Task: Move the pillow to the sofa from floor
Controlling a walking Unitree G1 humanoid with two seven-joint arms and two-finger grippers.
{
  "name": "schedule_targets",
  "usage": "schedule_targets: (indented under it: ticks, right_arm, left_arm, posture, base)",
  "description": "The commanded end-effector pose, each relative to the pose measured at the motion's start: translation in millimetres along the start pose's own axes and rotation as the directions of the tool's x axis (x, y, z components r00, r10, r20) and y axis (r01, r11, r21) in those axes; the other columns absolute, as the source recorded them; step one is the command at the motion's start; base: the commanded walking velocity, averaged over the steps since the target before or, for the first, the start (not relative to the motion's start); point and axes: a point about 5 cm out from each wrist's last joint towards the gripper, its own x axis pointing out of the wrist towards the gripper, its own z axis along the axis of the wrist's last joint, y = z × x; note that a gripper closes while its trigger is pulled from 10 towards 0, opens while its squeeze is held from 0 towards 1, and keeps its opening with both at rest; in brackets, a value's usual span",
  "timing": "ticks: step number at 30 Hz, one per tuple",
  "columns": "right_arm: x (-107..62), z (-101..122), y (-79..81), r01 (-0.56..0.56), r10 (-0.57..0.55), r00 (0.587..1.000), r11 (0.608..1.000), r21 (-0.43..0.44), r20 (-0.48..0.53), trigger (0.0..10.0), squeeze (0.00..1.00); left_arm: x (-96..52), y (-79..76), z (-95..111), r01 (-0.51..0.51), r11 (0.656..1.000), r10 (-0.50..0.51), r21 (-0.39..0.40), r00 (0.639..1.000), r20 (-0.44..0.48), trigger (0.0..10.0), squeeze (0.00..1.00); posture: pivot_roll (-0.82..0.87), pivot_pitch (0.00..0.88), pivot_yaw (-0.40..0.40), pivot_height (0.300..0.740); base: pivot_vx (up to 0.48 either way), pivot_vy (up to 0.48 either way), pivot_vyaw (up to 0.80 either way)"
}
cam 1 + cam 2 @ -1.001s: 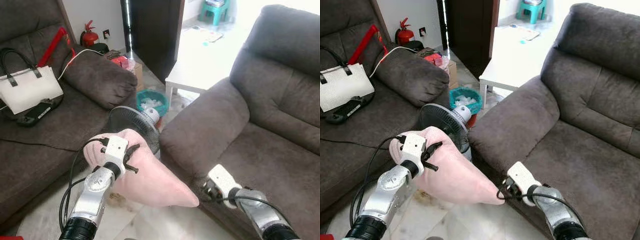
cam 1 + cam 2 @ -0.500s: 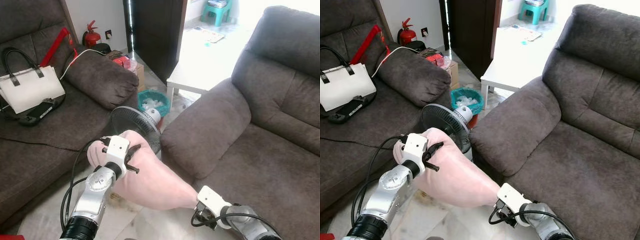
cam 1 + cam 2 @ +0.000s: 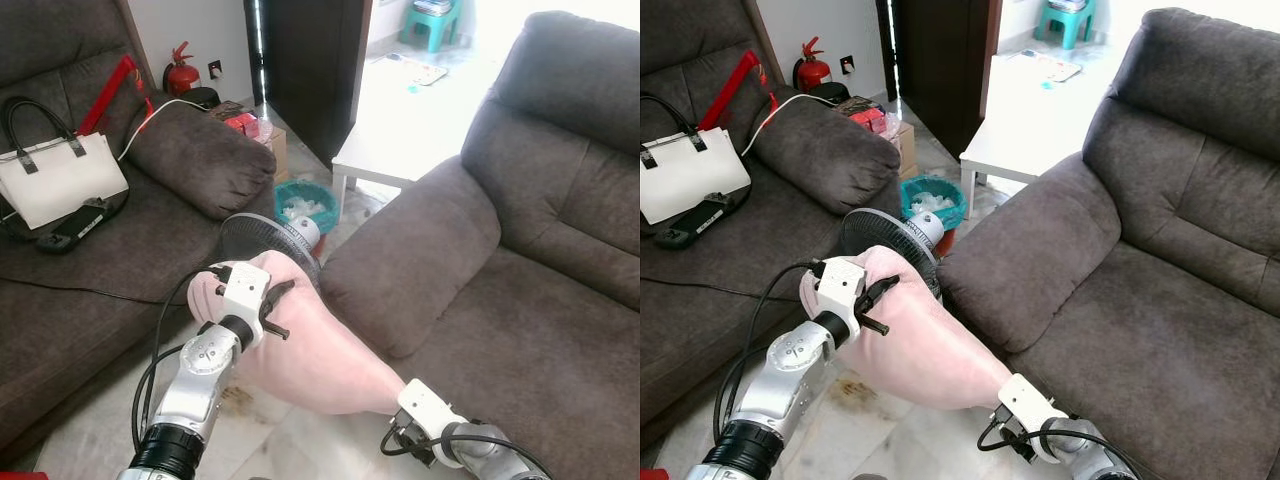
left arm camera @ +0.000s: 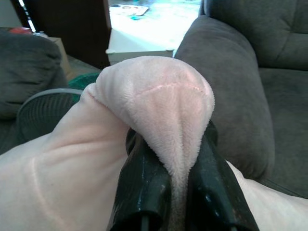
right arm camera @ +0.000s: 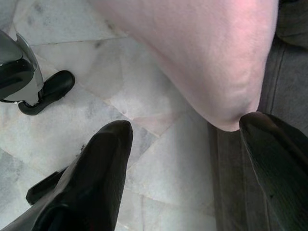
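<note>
The pink plush pillow (image 3: 320, 350) hangs off the floor between the two sofas, slanting down to the right. My left gripper (image 4: 179, 202) is shut on a fold at its upper corner; the black fingers (image 4: 144, 187) pinch the fabric, near the fan. My right gripper (image 5: 185, 124) is open low at the pillow's bottom corner (image 5: 226, 115), which hangs between the spread fingers (image 5: 101, 168) without being held. The dark grey sofa (image 3: 520, 300) lies to the right, its armrest (image 3: 410, 260) just beside the pillow.
A standing fan (image 3: 262, 238) is right behind the pillow, and a teal basket (image 3: 305, 205) and a white table (image 3: 400, 140) lie beyond. The left sofa holds a white handbag (image 3: 60, 180). Marble floor (image 5: 62, 62) and my foot (image 5: 45, 94) are below.
My left gripper has carried the pillow's upper corner up and to the right. My right arm has dropped lower, from beside the pillow's tip to right at it.
</note>
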Motion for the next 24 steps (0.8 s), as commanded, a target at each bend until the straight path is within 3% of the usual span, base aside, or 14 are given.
schedule_targets:
  ticks: [1,8,14,24]
  right_arm:
    - [0.2,-1.4,-0.6,0.009,-0.009,1.000,1.000,0.017,0.000,10.0,0.00]
    - [3.1,-3.1,7.1,0.005,-0.005,1.000,0.999,0.051,0.002,10.0,0.00]
    - [5.0,1.2,6.8,0.077,-0.080,0.996,0.993,0.093,0.030,10.0,0.00]
    - [7.5,2.2,13.4,0.038,-0.040,0.999,0.996,0.085,0.023,10.0,0.00]
  left_arm:
    - [6.4,-2.0,22.8,0.026,0.999,-0.030,0.036,0.993,0.111,10.0,0.00]
    - [7.8,-4.8,26.0,0.047,0.999,-0.050,0.027,0.991,0.122,10.0,0.00]
    - [7.9,-7.8,27.2,0.079,0.997,-0.080,0.017,0.989,0.121,10.0,0.00]
    - [7.6,-7.7,29.7,0.081,0.997,-0.082,0.009,0.988,0.130,10.0,0.00]
  posture:
    - [0.11,0.000,-0.029,0.740]
    - [0.11,0.000,-0.029,0.740]
    - [0.12,0.000,-0.030,0.740]
    - [0.13,0.000,-0.033,0.740]
  base:
    - [0.000,0.000,0.00]
    - [0.000,0.000,0.00]
    - [0.000,0.000,0.00]
    - [0.000,0.000,0.00]
